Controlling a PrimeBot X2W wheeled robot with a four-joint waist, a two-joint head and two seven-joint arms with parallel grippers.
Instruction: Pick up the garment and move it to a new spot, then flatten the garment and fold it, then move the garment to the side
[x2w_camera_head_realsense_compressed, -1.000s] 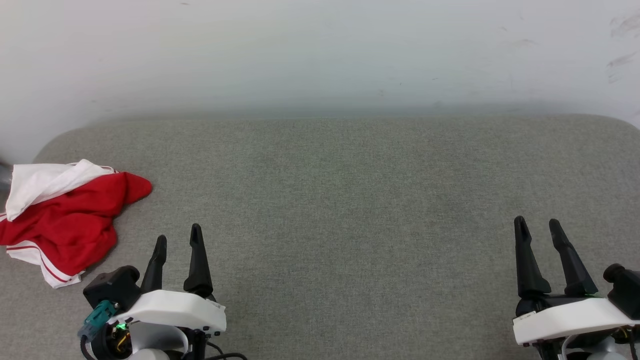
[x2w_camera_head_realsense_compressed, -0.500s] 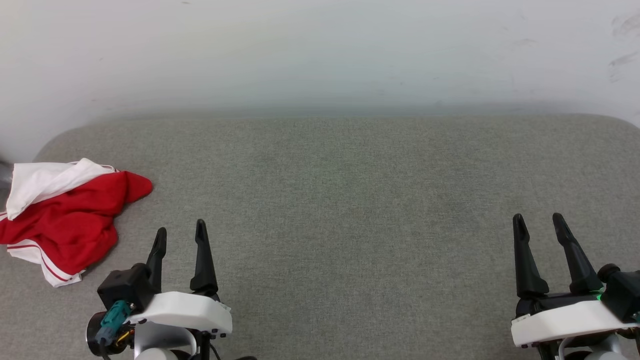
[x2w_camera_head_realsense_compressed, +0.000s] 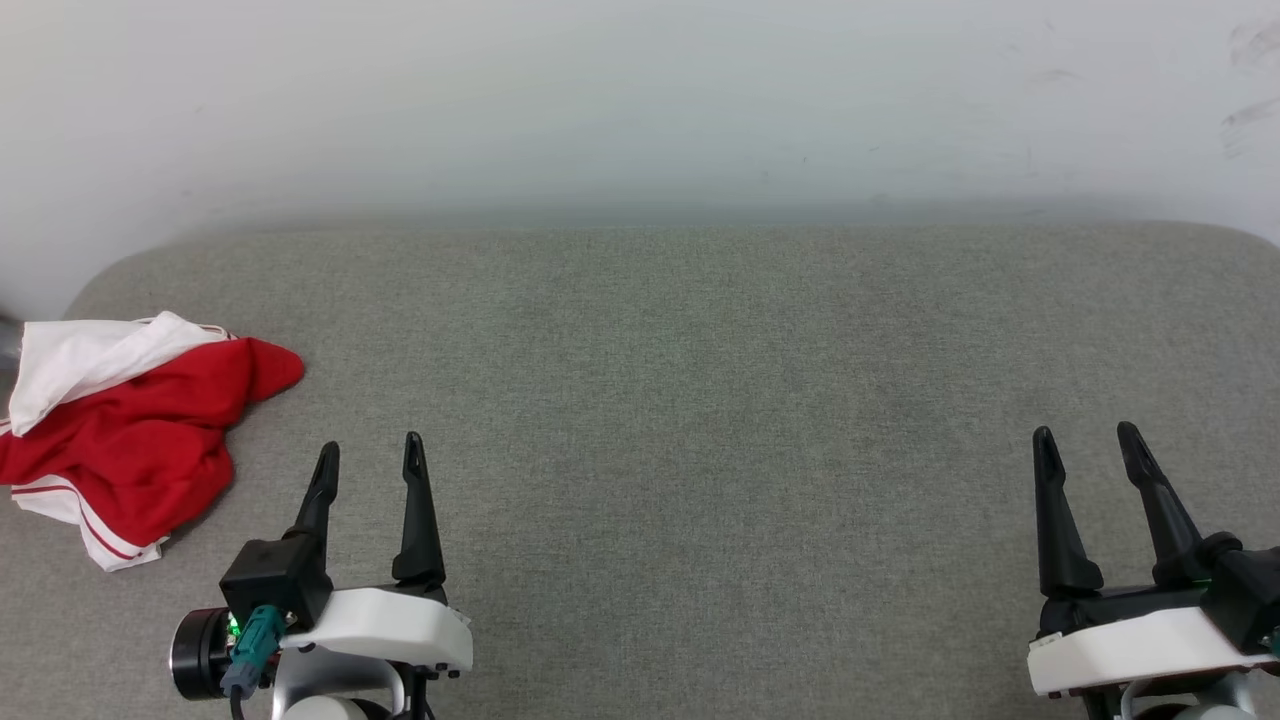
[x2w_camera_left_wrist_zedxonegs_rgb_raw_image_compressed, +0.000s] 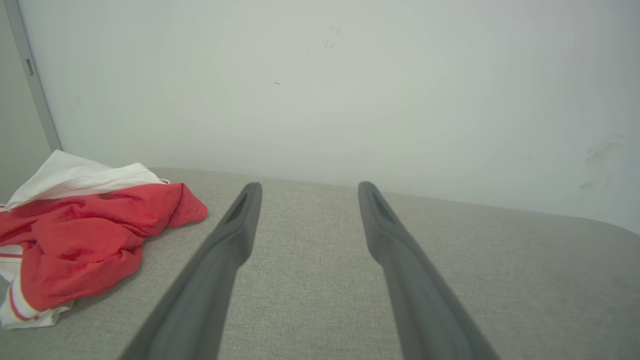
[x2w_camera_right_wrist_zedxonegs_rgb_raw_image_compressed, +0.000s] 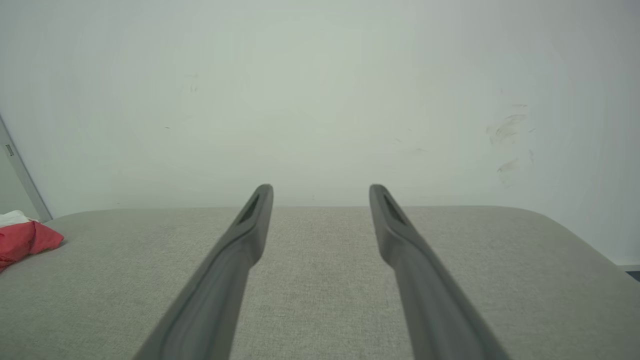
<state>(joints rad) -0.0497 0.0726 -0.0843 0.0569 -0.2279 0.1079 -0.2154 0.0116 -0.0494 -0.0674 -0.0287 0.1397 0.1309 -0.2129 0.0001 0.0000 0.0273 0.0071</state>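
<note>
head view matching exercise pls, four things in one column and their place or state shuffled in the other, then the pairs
Column one
1. garment
2. left gripper
3. right gripper
4. wall

Column two
A. lower right of the view, jaws open, nothing between them
B. crumpled in a heap at the far left of the grey padded surface
C. pale, rising behind the far edge of the surface
D. lower left of the view, jaws open, just right of the heap and not touching it

Pairs: 1-B, 2-D, 3-A, 4-C
</note>
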